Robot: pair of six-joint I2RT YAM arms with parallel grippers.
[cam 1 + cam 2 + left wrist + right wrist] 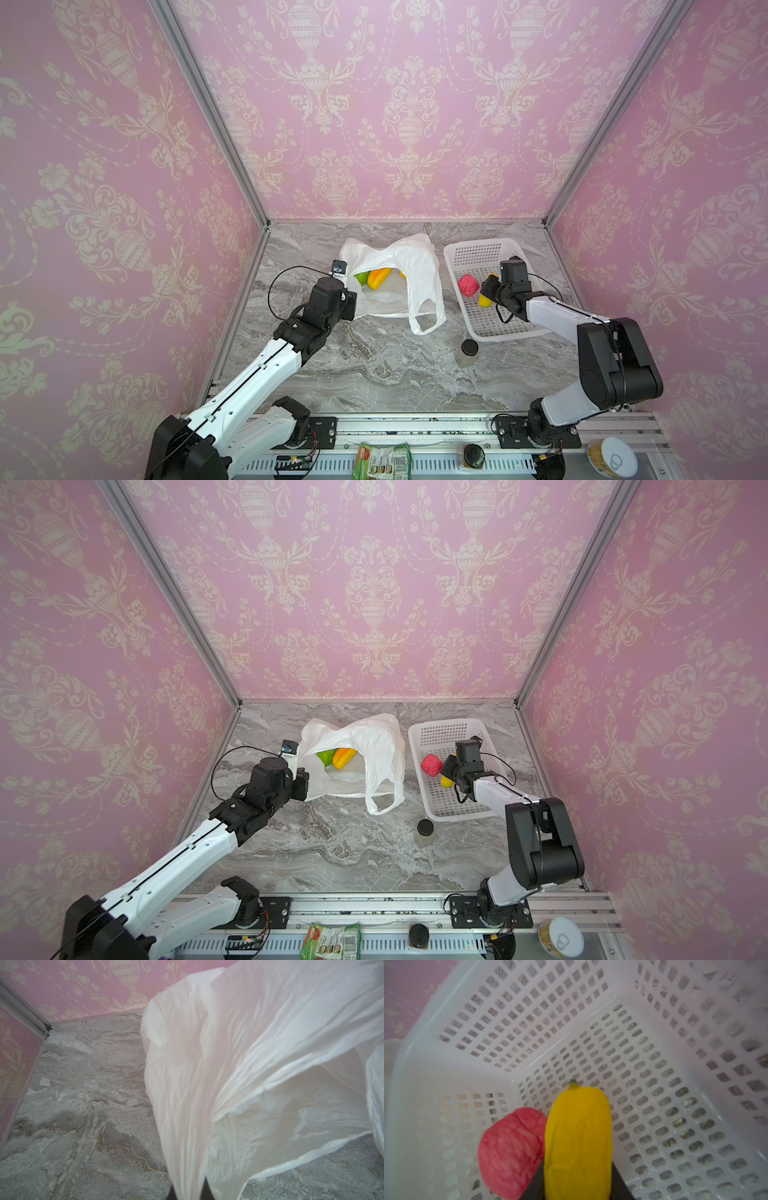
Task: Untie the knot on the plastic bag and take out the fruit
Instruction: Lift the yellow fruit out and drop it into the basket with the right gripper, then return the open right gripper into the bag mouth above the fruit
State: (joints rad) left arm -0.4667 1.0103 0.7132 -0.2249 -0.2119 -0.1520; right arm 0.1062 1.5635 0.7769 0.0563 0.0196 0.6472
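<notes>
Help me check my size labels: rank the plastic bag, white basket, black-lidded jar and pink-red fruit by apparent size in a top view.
1. plastic bag and white basket: look about alike, so unranked.
2. black-lidded jar: slightly larger than the fruit, though nearer the camera.
3. pink-red fruit: smallest.

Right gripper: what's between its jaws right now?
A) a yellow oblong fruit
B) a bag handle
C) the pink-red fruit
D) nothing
A: in the right wrist view the yellow fruit sits clamped in the right gripper, a dark finger on each side of it, over the floor of the basket. The pink-red fruit lies beside it, outside the jaws.
</notes>
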